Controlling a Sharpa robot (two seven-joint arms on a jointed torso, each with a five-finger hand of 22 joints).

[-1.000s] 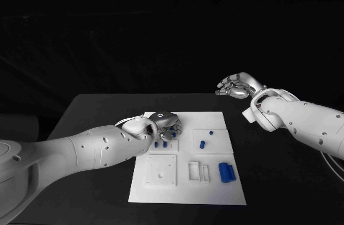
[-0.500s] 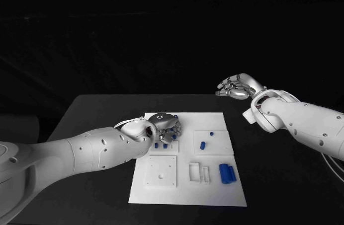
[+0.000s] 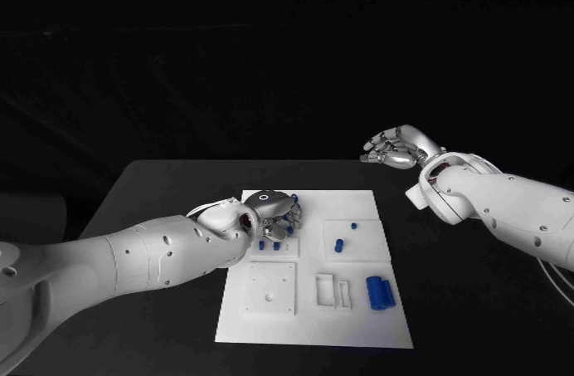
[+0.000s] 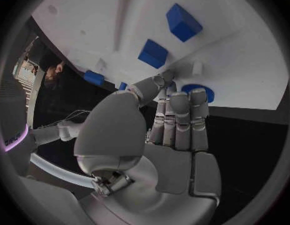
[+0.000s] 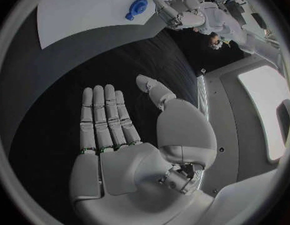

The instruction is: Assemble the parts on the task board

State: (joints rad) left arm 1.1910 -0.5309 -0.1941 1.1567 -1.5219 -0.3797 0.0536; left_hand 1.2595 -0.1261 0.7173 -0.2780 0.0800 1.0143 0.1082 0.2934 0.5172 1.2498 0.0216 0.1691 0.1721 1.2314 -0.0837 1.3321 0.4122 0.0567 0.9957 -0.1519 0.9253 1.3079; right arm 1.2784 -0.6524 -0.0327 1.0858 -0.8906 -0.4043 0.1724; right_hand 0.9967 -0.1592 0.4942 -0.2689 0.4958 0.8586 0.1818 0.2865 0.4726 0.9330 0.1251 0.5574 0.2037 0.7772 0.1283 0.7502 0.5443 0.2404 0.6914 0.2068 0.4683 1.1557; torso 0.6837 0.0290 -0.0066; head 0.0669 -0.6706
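The white task board [image 3: 359,326] lies in the middle of the table. My left hand [image 3: 274,211] hovers low over its far left corner, fingers stretched out together, thumb tip close to them, nothing visibly held. A round blue part [image 4: 197,91] lies on the board just past the fingertips [image 4: 180,100]. Two small blue blocks [image 3: 269,245] stand right by the hand. A blue peg [image 3: 354,224], a short blue piece [image 3: 338,244] and a large blue cylinder [image 3: 379,290] sit further right. My right hand [image 3: 395,146] is raised beyond the table's far right, palm flat and empty [image 5: 114,135].
White recessed fixtures on the board: a square plate [image 3: 270,286] near the front left and a narrow slotted block [image 3: 333,288] beside the cylinder. Black table [image 3: 156,193] surrounds the board on all sides.
My left hand has shifted slightly left over the board's far left corner, with its wrist turned. The right hand has stayed where it was.
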